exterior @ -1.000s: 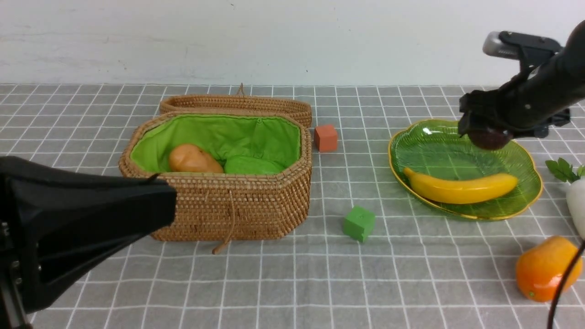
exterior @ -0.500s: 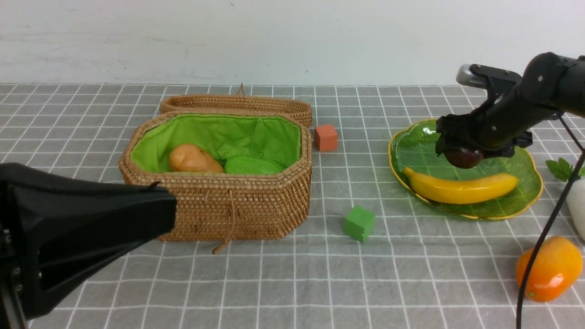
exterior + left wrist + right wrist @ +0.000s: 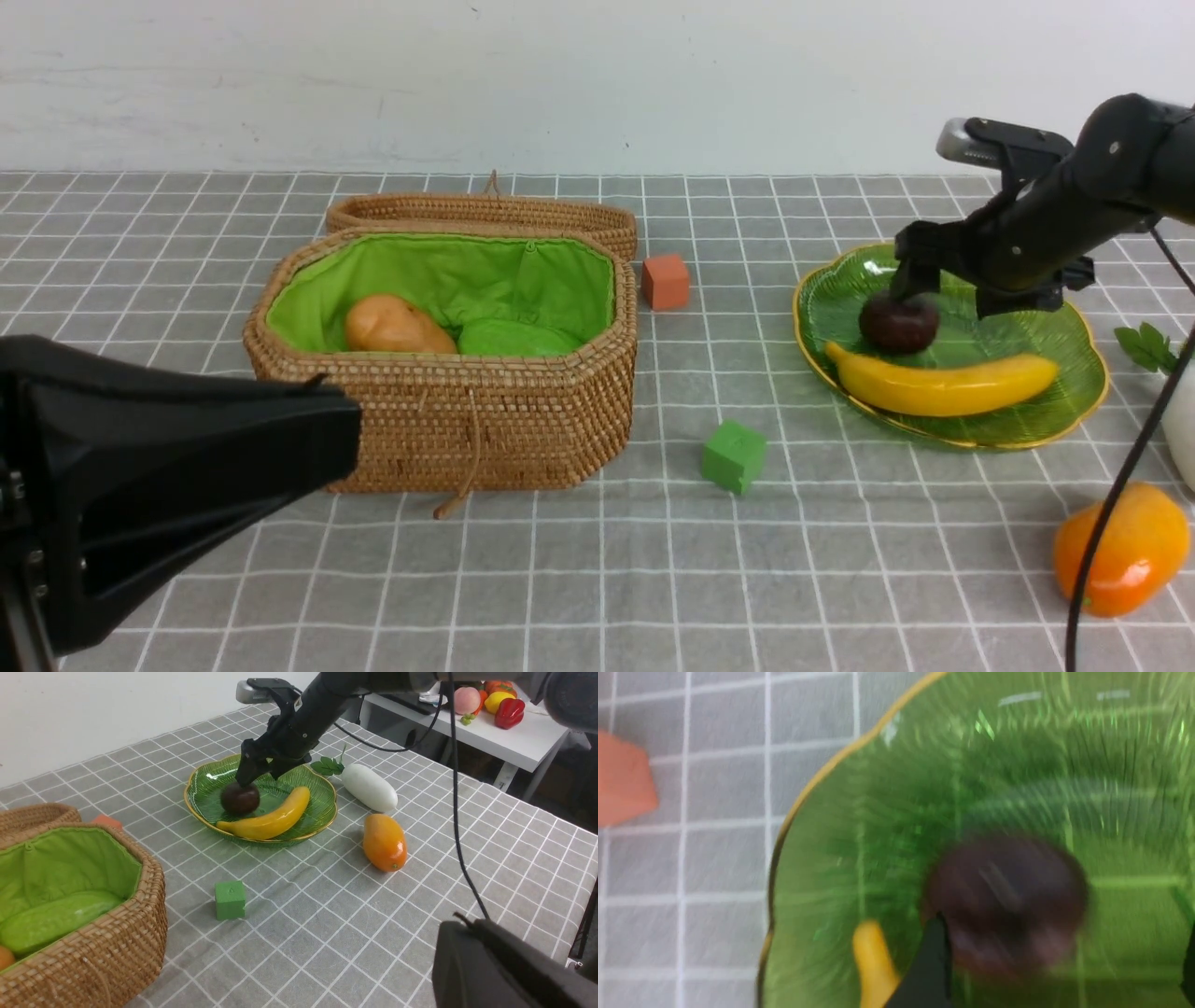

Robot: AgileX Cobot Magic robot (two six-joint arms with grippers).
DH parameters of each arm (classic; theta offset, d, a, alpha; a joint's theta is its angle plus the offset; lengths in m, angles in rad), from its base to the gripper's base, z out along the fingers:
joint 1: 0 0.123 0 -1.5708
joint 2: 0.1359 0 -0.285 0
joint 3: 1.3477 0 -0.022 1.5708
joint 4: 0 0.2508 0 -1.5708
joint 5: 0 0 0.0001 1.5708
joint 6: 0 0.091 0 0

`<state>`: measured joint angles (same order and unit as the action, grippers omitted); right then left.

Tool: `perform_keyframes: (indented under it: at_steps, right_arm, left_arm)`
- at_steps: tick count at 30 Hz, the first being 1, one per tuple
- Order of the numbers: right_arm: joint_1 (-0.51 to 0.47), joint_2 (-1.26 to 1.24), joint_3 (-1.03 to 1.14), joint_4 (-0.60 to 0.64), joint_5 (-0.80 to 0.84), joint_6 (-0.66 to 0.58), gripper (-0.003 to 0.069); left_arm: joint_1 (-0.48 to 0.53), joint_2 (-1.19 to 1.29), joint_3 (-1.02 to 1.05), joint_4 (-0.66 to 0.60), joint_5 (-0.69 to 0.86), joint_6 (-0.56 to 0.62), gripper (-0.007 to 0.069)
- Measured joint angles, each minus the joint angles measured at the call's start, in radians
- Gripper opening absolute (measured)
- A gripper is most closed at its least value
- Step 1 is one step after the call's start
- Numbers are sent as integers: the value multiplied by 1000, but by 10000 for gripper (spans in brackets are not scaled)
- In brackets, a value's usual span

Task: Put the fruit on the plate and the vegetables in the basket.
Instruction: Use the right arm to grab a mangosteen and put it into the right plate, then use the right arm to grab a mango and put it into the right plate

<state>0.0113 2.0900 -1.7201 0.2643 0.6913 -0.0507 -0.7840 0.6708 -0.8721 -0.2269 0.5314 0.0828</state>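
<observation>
The dark plum (image 3: 899, 322) lies free on the green plate (image 3: 1074, 327), touching the banana (image 3: 943, 385). My right gripper (image 3: 962, 287) hangs open just above the plum, one finger (image 3: 930, 966) beside it and nothing gripped. The mango (image 3: 1116, 549) and the white radish (image 3: 369, 786) lie on the cloth to the right of the plate. Inside the open basket (image 3: 485, 420) are the potato (image 3: 392, 325) and the green gourd (image 3: 518, 338). My left gripper (image 3: 341, 425) is shut and empty, high at the front left of the basket.
An orange cube (image 3: 666, 281) sits behind the basket's right end and a green cube (image 3: 734, 455) in front of it. The basket's lid (image 3: 485, 211) lies back behind the basket. A side table with more toy produce (image 3: 495, 704) stands beyond the right edge.
My right gripper carried the plum left and down over the plate, then opened. The plum dropped out and now rests against the banana. The left arm has not moved.
</observation>
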Motion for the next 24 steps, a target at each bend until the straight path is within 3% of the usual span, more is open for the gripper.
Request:
perform_keyframes:
  at_steps: [5,7,10,12,15,18,19,21,24]
  right_arm:
    - [0,-189,28,-71,277,1,490]
    - [0,-246,75,-95,317,15,427]
    - [-10,-416,276,-140,352,138,304]
    - [-31,-489,390,-155,339,212,288]
    - [-80,-549,522,-162,301,303,316]
    - [-156,-561,649,-169,213,402,467]
    - [-160,-559,654,-169,207,403,477]
    - [-183,-526,696,-160,127,418,587]
    - [-187,-465,702,-109,47,412,665]
  left_arm:
    - [0,0,0,0,0,0,-13]
    - [0,0,0,0,0,0,-13]
    - [0,0,0,0,1,0,-13]
    - [0,0,0,0,1,0,-13]
    - [0,0,0,0,1,0,-13]
    - [0,0,0,0,4,0,-13]
    - [0,0,0,0,4,0,-13]
    - [0,0,0,0,15,0,-13]
    - [0,1,0,0,22,0,-13]
